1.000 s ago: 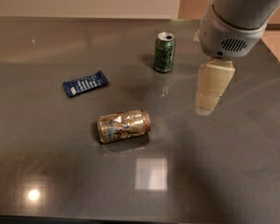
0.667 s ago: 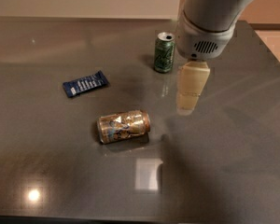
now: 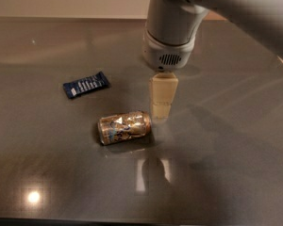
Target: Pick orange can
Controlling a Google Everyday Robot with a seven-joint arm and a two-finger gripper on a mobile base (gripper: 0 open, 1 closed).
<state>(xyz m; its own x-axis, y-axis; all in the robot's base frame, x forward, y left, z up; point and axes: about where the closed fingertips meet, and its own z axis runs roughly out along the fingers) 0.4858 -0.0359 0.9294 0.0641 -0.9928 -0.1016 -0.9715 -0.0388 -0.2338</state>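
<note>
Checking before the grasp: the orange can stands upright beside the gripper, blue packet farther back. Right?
No. The camera view shows the orange can lying on its side, not upright. It is beside the gripper, with the blue packet farther back.

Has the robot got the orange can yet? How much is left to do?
Not yet. Getting close isn't done yet: the gripper is still well above the table, near one end of the orange can. Lining up on it is the step in hand. Left to do: come down to the can, grip it and lift it, since it lies on its side on the table, not held. The blue packet lies apart from both.
</note>
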